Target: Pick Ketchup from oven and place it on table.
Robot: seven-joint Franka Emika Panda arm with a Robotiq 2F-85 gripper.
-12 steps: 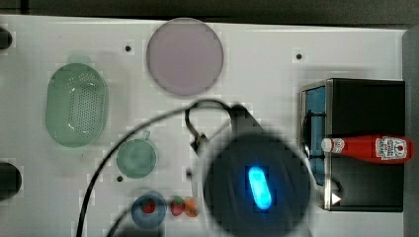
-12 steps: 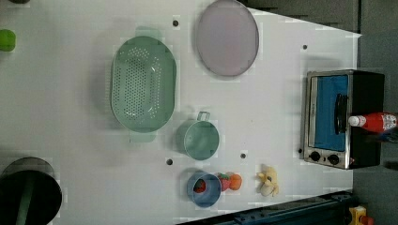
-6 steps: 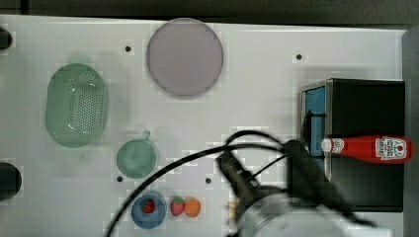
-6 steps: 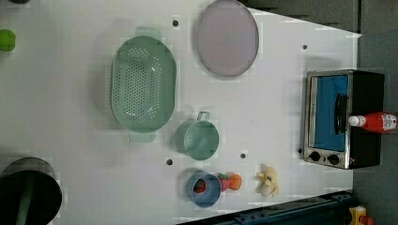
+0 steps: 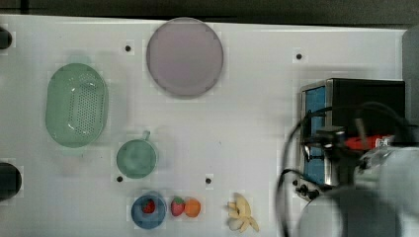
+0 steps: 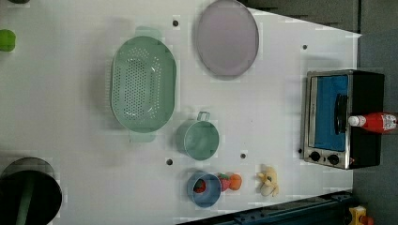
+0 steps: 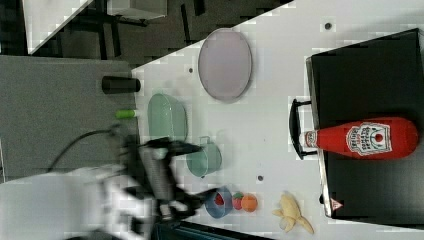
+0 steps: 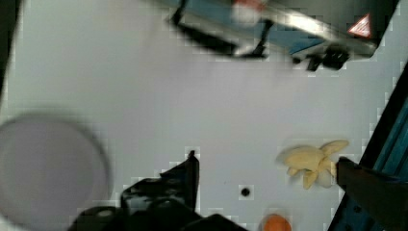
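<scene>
Wrist view: gripper spread wide, empty. Ketchup lies flat atop oven, ahead of gripper, cap toward bench.

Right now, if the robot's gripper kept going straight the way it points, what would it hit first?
Probably the bare white table beside the banana; the open gripper points down at it, though depth is hard to judge.

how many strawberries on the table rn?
2. One strawberry sits inside the small blue bowl near the top view's bottom edge; the other strawberry lies on the table just right of that bowl, against the orange. None seem hidden.
</scene>
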